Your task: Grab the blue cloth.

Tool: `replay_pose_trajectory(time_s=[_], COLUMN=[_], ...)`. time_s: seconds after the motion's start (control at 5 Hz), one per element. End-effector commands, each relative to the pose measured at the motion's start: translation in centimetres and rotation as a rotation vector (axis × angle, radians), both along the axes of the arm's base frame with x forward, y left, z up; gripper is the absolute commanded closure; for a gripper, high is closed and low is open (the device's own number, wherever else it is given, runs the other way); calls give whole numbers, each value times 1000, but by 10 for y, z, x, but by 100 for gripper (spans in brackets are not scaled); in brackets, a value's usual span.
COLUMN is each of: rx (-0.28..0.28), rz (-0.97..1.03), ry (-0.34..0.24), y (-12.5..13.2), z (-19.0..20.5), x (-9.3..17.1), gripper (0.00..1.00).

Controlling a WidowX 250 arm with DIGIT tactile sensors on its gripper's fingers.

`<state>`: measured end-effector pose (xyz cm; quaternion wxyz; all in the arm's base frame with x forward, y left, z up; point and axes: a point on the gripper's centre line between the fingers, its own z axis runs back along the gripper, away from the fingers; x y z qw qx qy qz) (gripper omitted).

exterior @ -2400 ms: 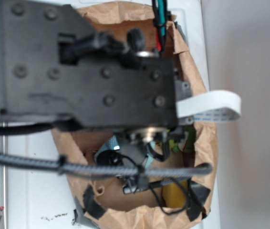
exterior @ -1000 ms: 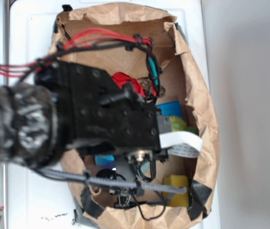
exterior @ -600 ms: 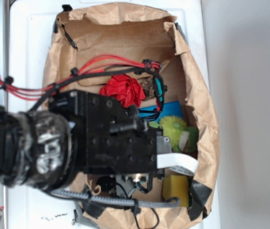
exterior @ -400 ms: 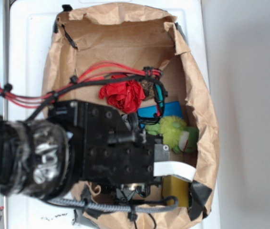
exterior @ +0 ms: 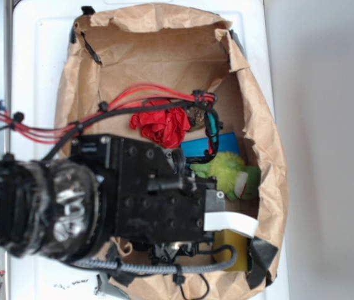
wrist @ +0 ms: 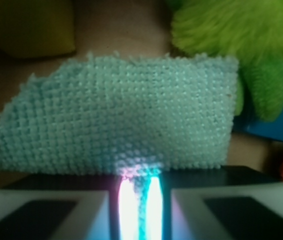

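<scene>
The blue cloth [wrist: 116, 120] is a pale teal terry towel that fills the middle of the wrist view, lying on the brown bag floor. My gripper [wrist: 139, 200] is at its near edge. The two glowing pads [wrist: 126, 205] stand close together with a fold of the towel pinched between them. In the exterior view the black arm [exterior: 146, 197] reaches down into the bag and covers both the cloth and the fingers.
All of this sits inside a brown paper bag [exterior: 158, 44] with high crumpled walls. Nearby are a red fabric ball [exterior: 161, 123], a green plush toy [exterior: 227, 172] [wrist: 221, 30], a flat bright-blue rectangle [exterior: 205, 145] and a yellow block [exterior: 230, 247].
The arm has moved down toward the near end of the bag and lower into it. This uncovers the red ball and green plush and hides the patch of blue cloth seen earlier.
</scene>
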<state>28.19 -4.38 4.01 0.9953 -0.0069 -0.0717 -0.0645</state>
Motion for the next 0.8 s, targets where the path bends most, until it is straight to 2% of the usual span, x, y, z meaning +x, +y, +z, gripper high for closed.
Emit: replay_pose_trajectory(time_s=[0.0, 0.2, 0.4, 0.6], rx=[-101, -115, -82, -22], rz=[23, 30, 44, 56], ry=[-99, -130, -138, -130], y=[4, 18, 20, 23], z=[56, 98, 115, 135], x=[15, 13, 9, 2], gripper=[100, 100, 100, 100])
